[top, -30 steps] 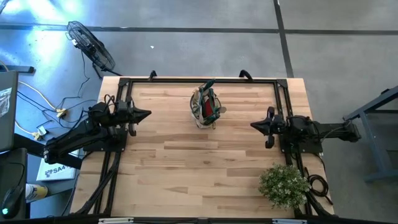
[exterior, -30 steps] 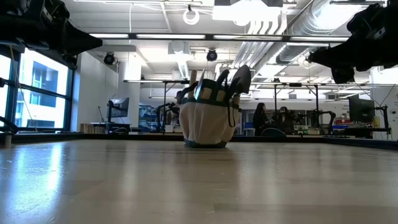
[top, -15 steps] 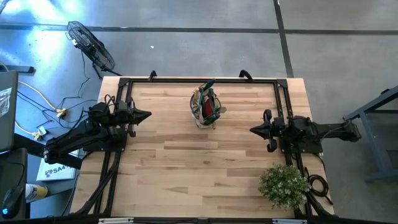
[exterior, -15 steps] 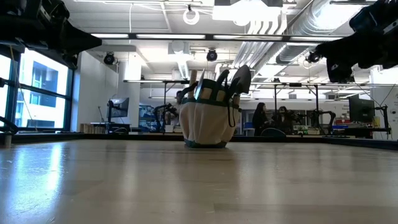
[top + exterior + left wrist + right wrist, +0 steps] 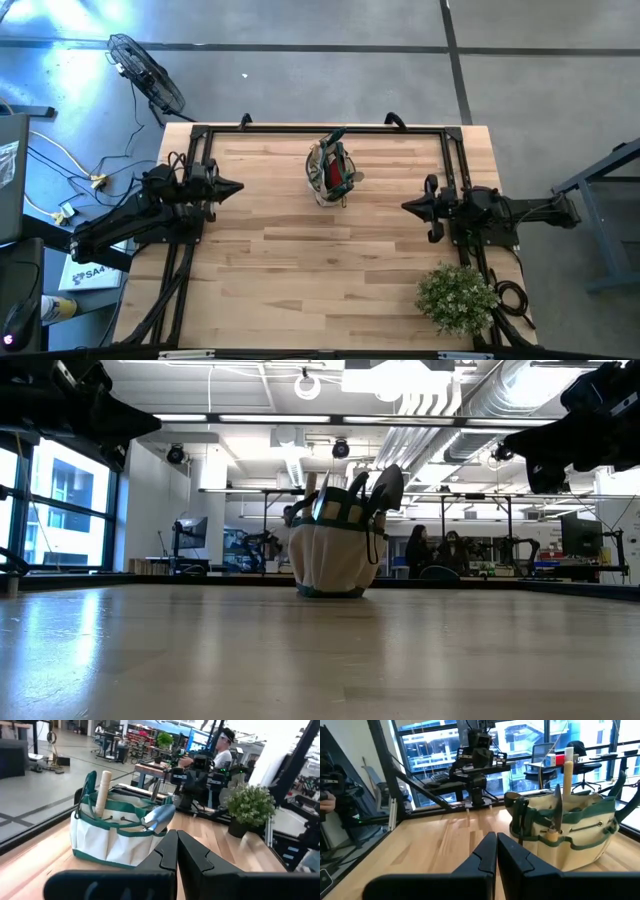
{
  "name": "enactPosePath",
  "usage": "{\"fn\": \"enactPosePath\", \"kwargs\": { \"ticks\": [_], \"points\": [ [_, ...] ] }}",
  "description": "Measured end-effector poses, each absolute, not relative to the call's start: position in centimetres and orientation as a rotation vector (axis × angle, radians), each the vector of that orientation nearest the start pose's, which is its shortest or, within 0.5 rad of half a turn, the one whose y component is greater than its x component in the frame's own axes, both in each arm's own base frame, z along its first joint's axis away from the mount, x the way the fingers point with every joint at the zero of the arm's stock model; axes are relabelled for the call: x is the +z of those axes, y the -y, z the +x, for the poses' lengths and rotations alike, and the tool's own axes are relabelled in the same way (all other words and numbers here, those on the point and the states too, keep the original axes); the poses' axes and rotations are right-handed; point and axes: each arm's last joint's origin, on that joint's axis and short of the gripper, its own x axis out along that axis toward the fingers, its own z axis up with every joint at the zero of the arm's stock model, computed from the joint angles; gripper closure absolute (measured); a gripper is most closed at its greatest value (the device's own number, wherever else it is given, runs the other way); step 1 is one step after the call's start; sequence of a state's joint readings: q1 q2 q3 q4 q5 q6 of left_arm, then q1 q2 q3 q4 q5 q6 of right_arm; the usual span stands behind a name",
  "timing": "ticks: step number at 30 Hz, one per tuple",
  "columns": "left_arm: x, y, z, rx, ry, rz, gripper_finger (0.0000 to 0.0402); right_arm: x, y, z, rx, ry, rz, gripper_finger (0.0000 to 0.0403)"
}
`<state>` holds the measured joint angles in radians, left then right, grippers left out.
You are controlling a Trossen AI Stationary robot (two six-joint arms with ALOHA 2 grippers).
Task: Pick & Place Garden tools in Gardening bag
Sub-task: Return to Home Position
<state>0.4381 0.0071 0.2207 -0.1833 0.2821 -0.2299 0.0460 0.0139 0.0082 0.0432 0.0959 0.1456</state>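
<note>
- The gardening bag [image 5: 330, 172] stands upright on the wooden surface [image 5: 300, 270], at 12 o'clock from the surface's middle and near its far edge. It sits between the two arms, well apart from both.
- Garden tools stick out of the bag's open top. A trowel [image 5: 159, 817] leans its metal blade over the green-trimmed rim, and a pale wooden handle [image 5: 103, 790] stands nearly upright beside it.
- From above, a red patch [image 5: 321, 175] shows inside the bag; what it belongs to cannot be told.
- The left claw [image 5: 237, 186] hangs above the surface at 9 o'clock, pointing toward 3 o'clock. Its two dark fingers are pressed together with nothing between them.
- The right claw [image 5: 406, 206] hangs at 3 o'clock, pointing toward 9 o'clock. Its fingers also meet along a thin line, and it carries nothing.
- In the low view both arms sit in the upper corners, high off the wood, and the bag stands alone on the boards.
- A bushy green plant [image 5: 455, 298] stands at the 5 o'clock corner, close beside the right arm's base.
- A fan [image 5: 150, 75] stands on the floor off the 10 o'clock corner.
- Seated people [image 5: 450, 550] show in the room behind the bag.
</note>
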Motion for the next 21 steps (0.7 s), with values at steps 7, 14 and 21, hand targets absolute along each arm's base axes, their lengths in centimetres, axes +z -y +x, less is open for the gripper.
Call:
{"fn": "enactPosePath", "kwargs": {
  "ticks": [7, 14, 21],
  "points": [
    [21.5, -2.8, 7.9, 0.144, 0.151, -0.229, 0.0401, 16.9, -0.2, 9.8, -0.047, 0.039, 0.148, 0.04],
    [18.8, -3.6, 8.8, 0.239, 0.233, -0.226, 0.0401, 16.9, -0.2, 9.8, -0.048, 0.039, 0.156, 0.04],
    [16.9, -4.1, 8.8, 0.443, 0.069, -0.247, 0.0401, 16.9, -0.2, 9.8, -0.049, 0.039, 0.156, 0.0399]
  ]
}}
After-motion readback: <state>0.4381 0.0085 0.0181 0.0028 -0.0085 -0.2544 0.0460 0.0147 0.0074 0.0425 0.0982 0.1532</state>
